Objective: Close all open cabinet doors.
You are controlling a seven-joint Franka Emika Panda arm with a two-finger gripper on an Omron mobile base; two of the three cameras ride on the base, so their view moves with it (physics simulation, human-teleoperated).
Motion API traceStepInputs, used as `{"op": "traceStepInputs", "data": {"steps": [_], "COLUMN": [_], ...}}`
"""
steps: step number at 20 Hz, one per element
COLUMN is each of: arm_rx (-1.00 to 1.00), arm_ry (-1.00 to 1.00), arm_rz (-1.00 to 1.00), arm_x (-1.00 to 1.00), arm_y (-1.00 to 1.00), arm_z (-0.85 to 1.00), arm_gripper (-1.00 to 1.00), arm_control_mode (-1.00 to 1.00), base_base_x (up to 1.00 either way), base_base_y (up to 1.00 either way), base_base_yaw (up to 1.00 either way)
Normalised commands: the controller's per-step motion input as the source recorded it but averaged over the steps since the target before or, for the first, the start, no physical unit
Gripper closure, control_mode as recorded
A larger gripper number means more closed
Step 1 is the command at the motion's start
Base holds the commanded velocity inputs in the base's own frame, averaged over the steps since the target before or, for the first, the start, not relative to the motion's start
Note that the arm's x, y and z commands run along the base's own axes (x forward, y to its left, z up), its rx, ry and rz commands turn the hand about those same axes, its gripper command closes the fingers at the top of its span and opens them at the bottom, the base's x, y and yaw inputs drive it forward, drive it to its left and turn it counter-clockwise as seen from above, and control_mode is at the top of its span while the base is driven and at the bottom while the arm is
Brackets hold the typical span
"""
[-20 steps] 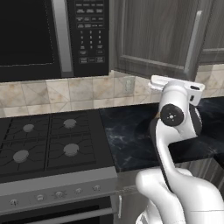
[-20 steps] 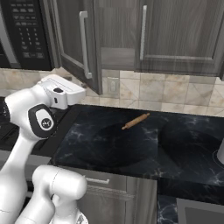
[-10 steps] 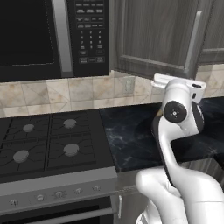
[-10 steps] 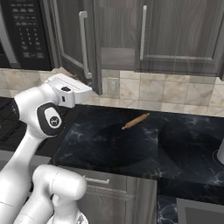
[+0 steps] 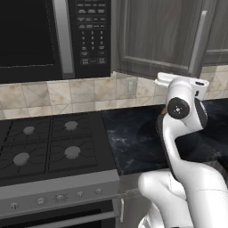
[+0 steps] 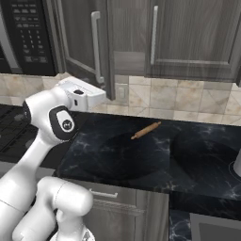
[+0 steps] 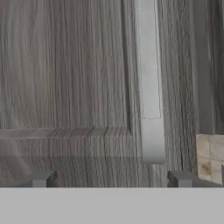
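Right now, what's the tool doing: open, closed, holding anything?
Tool: open, holding nothing, fingertips spread wide and facing the open cabinet door near its handle.

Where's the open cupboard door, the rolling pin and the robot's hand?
Open cabinet door [image 6: 80, 33], right base view: its recessed centre panel.
Rolling pin [image 6: 146, 130], right base view: middle of its wooden barrel.
Gripper [image 7: 109, 178], hand view: midway between the two dark tips.

Arm rises from the base, bends at the elbow and reaches forward and up, wrist roughly level. Tool [image 7: 111, 178] points ahead; its two dark fingertips [image 7: 40, 178] stand wide apart, nothing between them. Hand housing [image 6: 84, 93] white, extended past the dark-capped joint.
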Motion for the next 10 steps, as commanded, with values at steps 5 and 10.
{"op": "traceStepInputs", "data": {"steps": [5, 10], "arm_rx": [0.0, 0.0], "arm_ry": [0.0, 0.0], "arm_rz": [0.0, 0.0], "arm_x": [0.27, 0.27], "arm_y": [-0.09, -0.25], "arm_z": [-0.16, -0.19], "arm_gripper": [-1.0, -1.0], "arm_control_mode": [-1.0, -1.0], "base_base_x": [0.0, 0.0], "base_base_y": [0.0, 0.0], "base_base_yaw": [0.0, 0.0]}}
